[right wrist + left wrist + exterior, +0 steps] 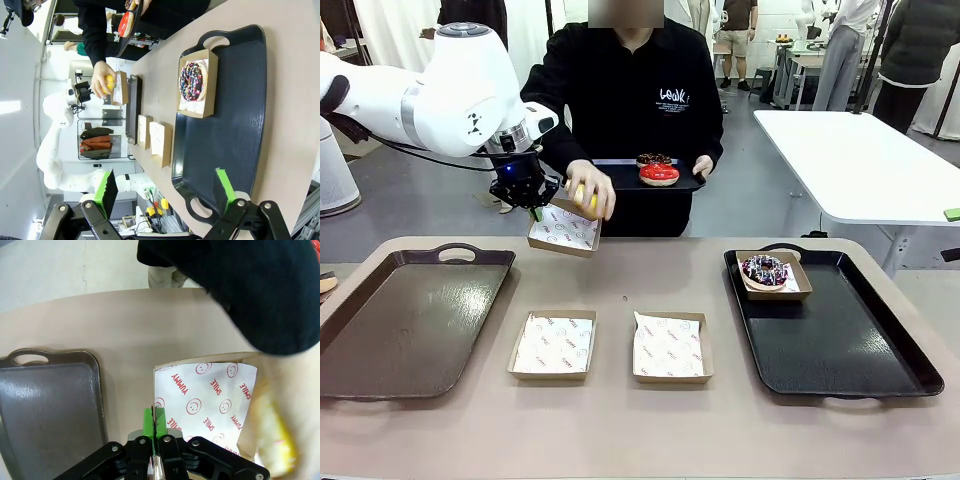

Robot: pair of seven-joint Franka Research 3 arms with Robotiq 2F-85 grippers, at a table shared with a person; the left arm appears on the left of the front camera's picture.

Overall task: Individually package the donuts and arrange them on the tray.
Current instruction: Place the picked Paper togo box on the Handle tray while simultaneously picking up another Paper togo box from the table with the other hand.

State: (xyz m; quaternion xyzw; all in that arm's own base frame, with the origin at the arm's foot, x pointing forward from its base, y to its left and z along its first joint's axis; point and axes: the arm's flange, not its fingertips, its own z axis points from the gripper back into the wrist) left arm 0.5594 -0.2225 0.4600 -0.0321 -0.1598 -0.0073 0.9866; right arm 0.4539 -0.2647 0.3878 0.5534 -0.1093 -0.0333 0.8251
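Yellow-glazed donut [586, 197] in the person's hand [592, 188], at the one-o'clock edge of a paper-lined box [564, 229] held above the worktop [640, 430] at eleven o'clock, left end effector [533, 208] pinched on the box's rim. Sprinkled donut [764, 269] boxed on the black tray [860, 360] at two o'clock, right end effector [165, 181] off to the right of it with fingers spread; red donut [659, 173] and chocolate donut [653, 159] on the person's small tray [620, 178] at twelve. Hold the box level and still, pinch firm, until the donut lies flat on the paper.
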